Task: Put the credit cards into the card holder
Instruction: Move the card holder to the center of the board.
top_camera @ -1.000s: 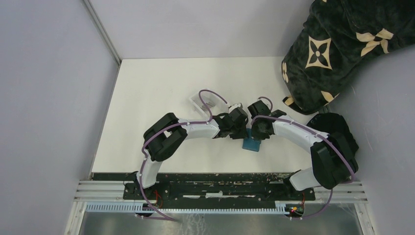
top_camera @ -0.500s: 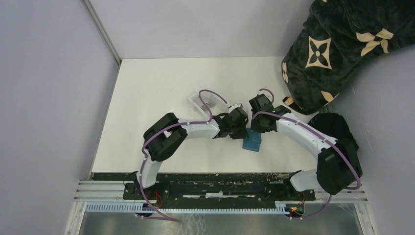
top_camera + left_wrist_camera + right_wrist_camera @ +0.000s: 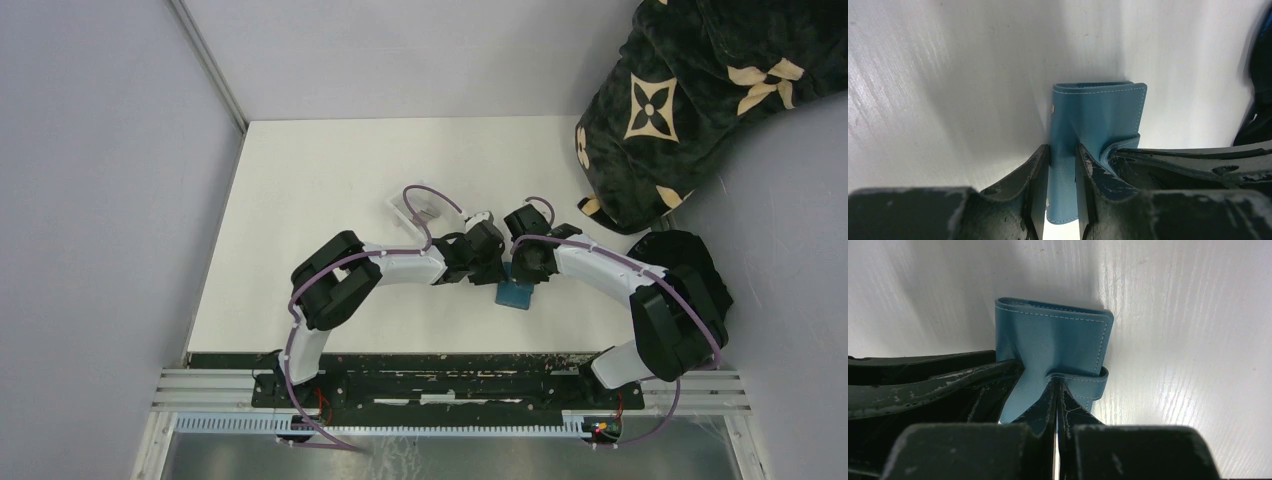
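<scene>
The teal card holder (image 3: 515, 294) lies on the white table between the two wrists. In the left wrist view my left gripper (image 3: 1063, 167) is shut on one long edge of the card holder (image 3: 1098, 107), a finger on each face. In the right wrist view my right gripper (image 3: 1056, 386) has its jaws pressed together, and the snap tab (image 3: 1088, 382) comes out from the fingertips and wraps round the card holder's (image 3: 1053, 340) edge. The credit cards cannot be made out; only a greyish shape shows in the clear tray (image 3: 418, 209) behind the left arm.
A black blanket with a tan flower pattern (image 3: 700, 90) is heaped at the back right corner. A dark object (image 3: 690, 255) sits beside the right arm. Grey walls close in the table (image 3: 320, 190) at left and back.
The right wrist swung a little back and to the right, then returned towards the card holder. The card holder stayed in place. The left arm held still.
</scene>
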Action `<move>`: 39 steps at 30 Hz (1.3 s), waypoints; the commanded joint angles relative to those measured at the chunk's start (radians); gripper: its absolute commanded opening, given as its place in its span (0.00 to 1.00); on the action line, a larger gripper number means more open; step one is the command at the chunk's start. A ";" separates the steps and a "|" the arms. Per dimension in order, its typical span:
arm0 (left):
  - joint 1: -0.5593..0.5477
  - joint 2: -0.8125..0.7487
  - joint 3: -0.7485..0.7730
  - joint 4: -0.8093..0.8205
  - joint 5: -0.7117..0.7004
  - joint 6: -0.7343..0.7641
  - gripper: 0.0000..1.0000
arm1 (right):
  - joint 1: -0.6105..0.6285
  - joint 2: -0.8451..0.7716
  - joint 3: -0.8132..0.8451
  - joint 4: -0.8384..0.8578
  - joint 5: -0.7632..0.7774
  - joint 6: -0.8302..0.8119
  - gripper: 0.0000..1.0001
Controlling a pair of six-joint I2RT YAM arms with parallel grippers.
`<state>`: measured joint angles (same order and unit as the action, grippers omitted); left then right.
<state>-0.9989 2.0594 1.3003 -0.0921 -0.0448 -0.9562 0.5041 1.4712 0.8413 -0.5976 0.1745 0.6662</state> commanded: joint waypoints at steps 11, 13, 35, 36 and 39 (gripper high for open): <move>0.036 -0.013 -0.240 -0.147 -0.134 -0.069 0.33 | 0.005 -0.099 0.144 -0.068 0.033 -0.050 0.08; 0.041 -0.036 -0.263 -0.144 -0.146 -0.080 0.33 | 0.005 -0.091 0.133 -0.068 0.036 -0.048 0.12; 0.139 -0.221 -0.359 -0.149 -0.221 -0.063 0.49 | 0.004 0.046 0.189 -0.031 0.016 -0.117 0.32; 0.140 -0.231 -0.339 -0.164 -0.224 -0.054 0.53 | 0.005 0.048 0.202 -0.036 0.020 -0.122 0.34; 0.140 -0.263 -0.272 -0.220 -0.239 -0.026 0.60 | 0.004 0.050 0.240 -0.055 0.032 -0.131 0.37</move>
<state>-0.8688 1.8053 0.9909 -0.0681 -0.2100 -1.0683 0.5041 1.5234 0.9932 -0.6525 0.1822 0.5663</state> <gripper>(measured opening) 0.562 0.347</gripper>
